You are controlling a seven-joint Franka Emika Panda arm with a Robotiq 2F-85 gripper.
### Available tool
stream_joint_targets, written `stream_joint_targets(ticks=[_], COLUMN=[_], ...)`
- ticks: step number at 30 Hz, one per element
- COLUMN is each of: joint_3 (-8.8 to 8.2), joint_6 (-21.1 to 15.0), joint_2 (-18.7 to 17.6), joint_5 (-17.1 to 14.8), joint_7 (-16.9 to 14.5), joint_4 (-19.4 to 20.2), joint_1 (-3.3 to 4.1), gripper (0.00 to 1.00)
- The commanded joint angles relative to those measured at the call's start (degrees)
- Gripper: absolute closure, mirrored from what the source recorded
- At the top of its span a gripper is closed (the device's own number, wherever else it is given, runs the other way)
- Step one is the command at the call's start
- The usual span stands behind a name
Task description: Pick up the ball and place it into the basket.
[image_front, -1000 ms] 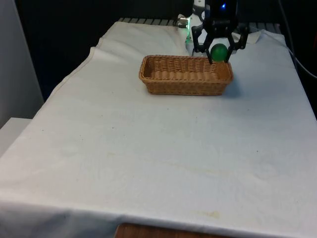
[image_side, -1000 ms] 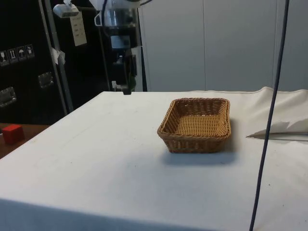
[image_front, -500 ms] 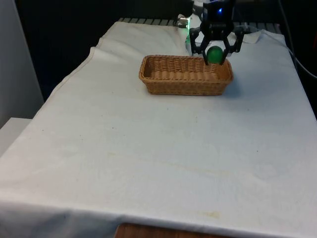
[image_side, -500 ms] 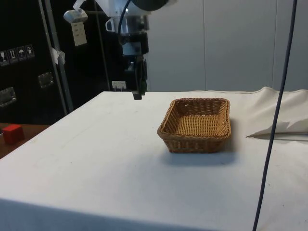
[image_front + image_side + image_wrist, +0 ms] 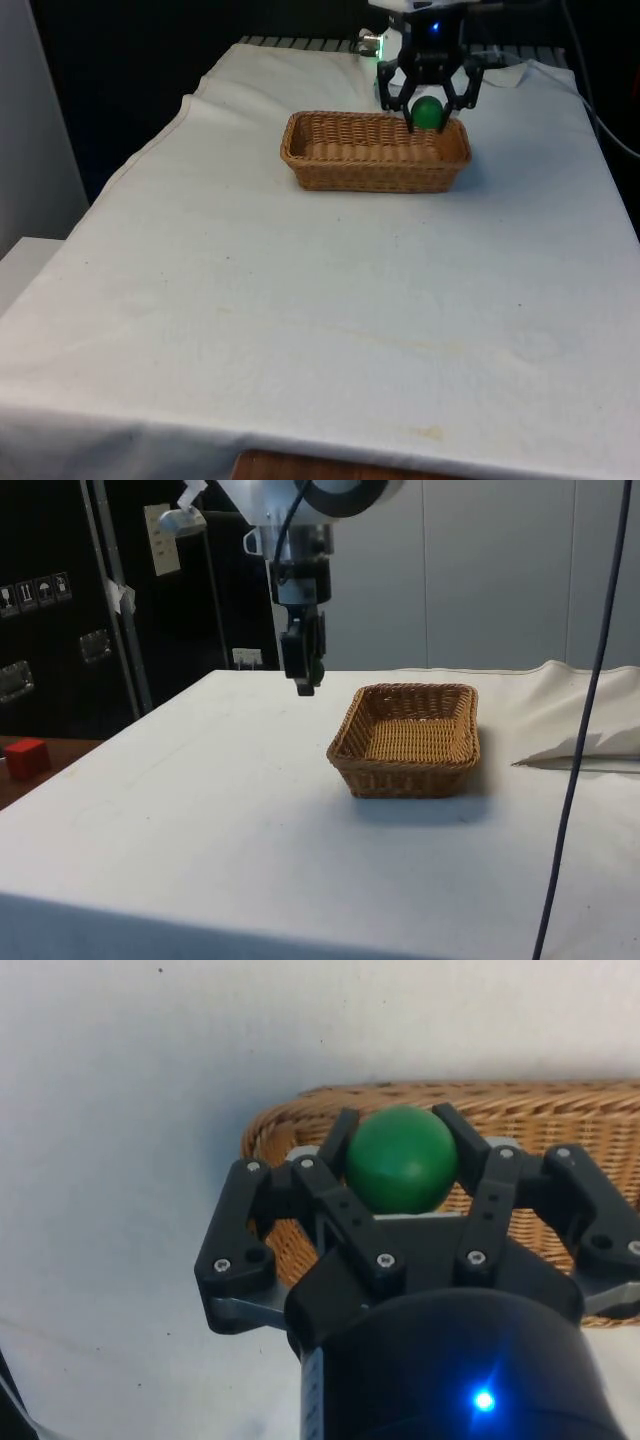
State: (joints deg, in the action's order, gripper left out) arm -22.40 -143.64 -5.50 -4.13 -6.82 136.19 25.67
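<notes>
Front view, from its left to its right: a table draped in a white cloth point(image 5: 300, 300) runs away from the viewer, and toward its far end sits a rectangular tan woven wicker basket point(image 5: 375, 151), its long side facing the viewer. Above and just in front of the basket's end on the front view's right hangs the robot's black two-finger gripper point(image 5: 428, 112), pointing downward, with its jaws clamped on a small round green ball point(image 5: 428, 111). The ball hangs high over the cloth, just in front of the basket's near rim, clear of the weave.

Side view, left to right: a small red block point(image 5: 25, 757) rests on a lower surface beside the table, well apart from everything else. Farther right, the white arm reaches down from above and the gripper point(image 5: 304, 685) hangs over the cloth just beside the basket's point(image 5: 410, 740) near end, off the table.

Wrist view: the green ball point(image 5: 400, 1159) is gripped between the two black fingers point(image 5: 338, 1150), touching both, with the basket's point(image 5: 290, 1130) woven rim and inside lying behind it and bare white cloth point(image 5: 150, 1080) around.
</notes>
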Motion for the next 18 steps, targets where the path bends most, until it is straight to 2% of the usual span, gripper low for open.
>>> stream_joint_targets(ticks=[1, 4, 5, 6, 13, 14, 18], joint_3=[-0.34, -0.74, -0.57, -0.86, -2.06, -1.95, -2.64], joint_6=[-1.0, -1.8, -0.9, -1.9, -3.6, -2.8, -4.6], joint_2=[0.7, 1.6, 1.2, 1.8, 3.5, 3.2, 4.0], joint_5=[0.8, 0.7, 0.0, 0.7, 0.6, 0.0, 0.5], joint_7=[0.4, -0.1, -0.5, -0.3, -1.6, -1.9, -2.3], joint_4=[1.1, 2.6, 2.1, 3.0, 6.1, 5.8, 7.7], joint_1=[-0.06, -0.23, -0.11, -0.23, -0.40, -0.29, -0.46], gripper=[1.00, 1.00, 1.00, 1.00, 1.00, 1.00, 1.00])
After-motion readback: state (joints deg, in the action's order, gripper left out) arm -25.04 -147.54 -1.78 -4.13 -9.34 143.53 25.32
